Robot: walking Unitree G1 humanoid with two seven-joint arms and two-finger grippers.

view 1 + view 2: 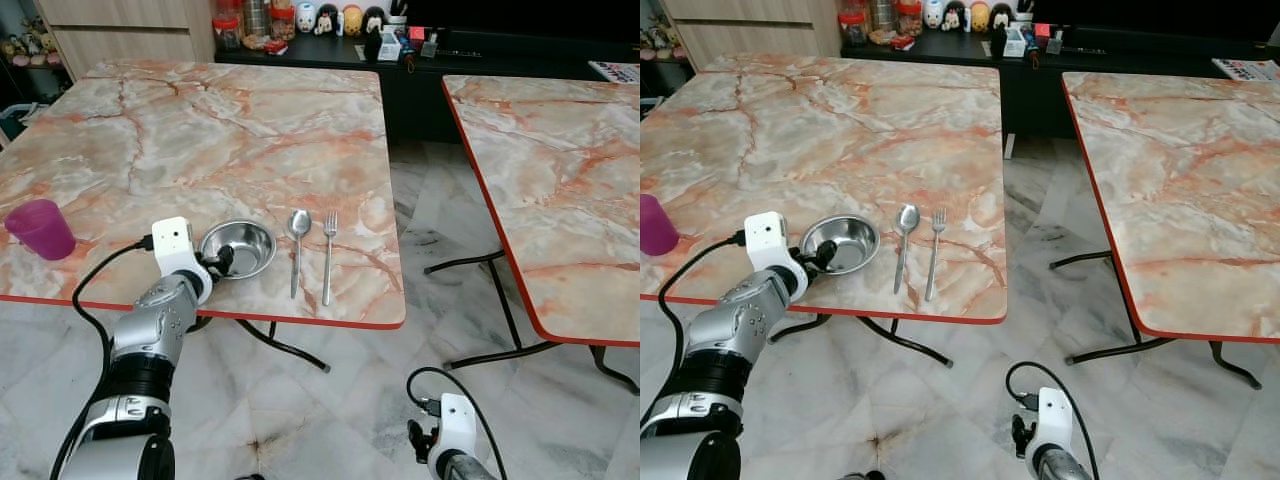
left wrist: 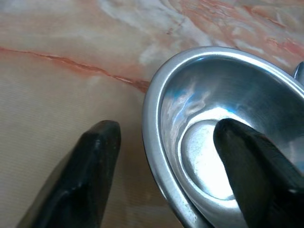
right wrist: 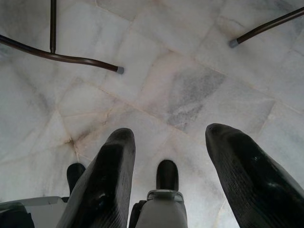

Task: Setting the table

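— Fingers first: how does the left gripper (image 2: 161, 156) stand?
— Its two long black fingers (image 2: 90, 175) are spread across the rim of the shallow round stainless-steel bowl (image 1: 240, 246); one sits inside the polished hollow, the other outside on the stone, and neither is seen pressing the metal. The silver left arm (image 1: 150, 340) reaches up over the near edge.
— Where is that bowl?
— Near the front edge of the peach-and-white veined marble tabletop (image 1: 200, 130), which has a thin red rim. Just beside it, toward the robot's right, lie a steel spoon (image 1: 297, 245) and a steel fork (image 1: 328, 255), side by side and apart, handles toward the edge.
— Anything else up there?
— A translucent purple plastic cup (image 1: 42, 228) stands upright well to the left, cut off by the frame in the right eye view.
— And the right gripper (image 3: 171, 185)?
— It hangs low, its textured black fingers parted over the pale grey marble floor tiles (image 3: 180, 90), with thin dark table legs (image 3: 57, 57) crossing above. A second marble tabletop (image 1: 560, 170) stands apart to the right.
— What is hard to read?
— The small figurines and jars on the dark sideboard (image 1: 330, 18) at the back are too small to tell.
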